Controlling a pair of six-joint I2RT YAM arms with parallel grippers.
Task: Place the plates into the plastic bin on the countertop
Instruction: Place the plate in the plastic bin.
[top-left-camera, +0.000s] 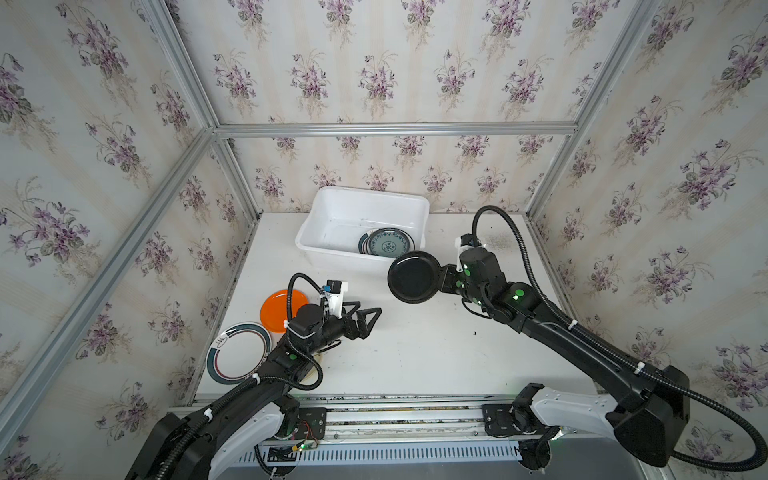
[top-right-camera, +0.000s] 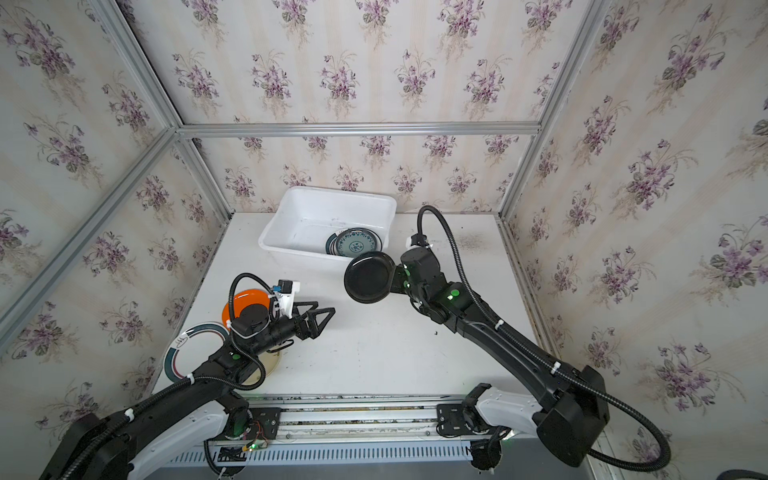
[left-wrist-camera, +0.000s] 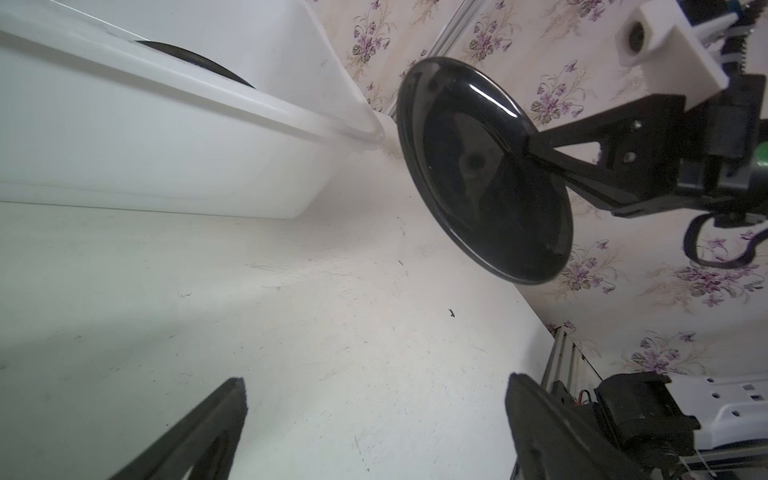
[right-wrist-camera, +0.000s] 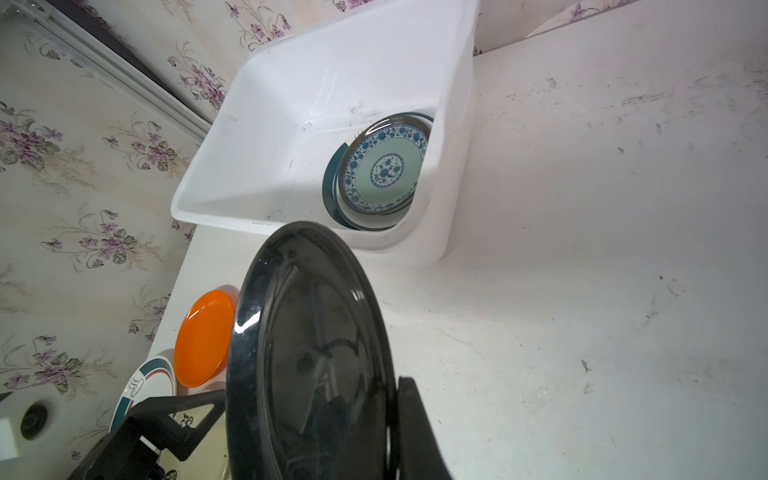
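Nearest us, our left end effector (top-left-camera: 365, 312) hangs spread apart over the surface (top-left-camera: 415, 357). Beyond, our right end effector (top-left-camera: 441, 279) is clamped on the rim of the black plate (top-left-camera: 411, 276), aloft beside the bin (top-left-camera: 370, 193). Stiff, glossy, probably slippery: hold the rim firmly.

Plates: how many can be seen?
6: black plate in the right end effector; patterned plate atop a dark-teal plate in the bin; orange plate, teal-rimmed plate and cream plate on the countertop. More may hide beneath.

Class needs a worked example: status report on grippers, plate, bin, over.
Right gripper shut on black plate, held near plastic bin. Left gripper open, empty. Nothing seen blocking the bin.
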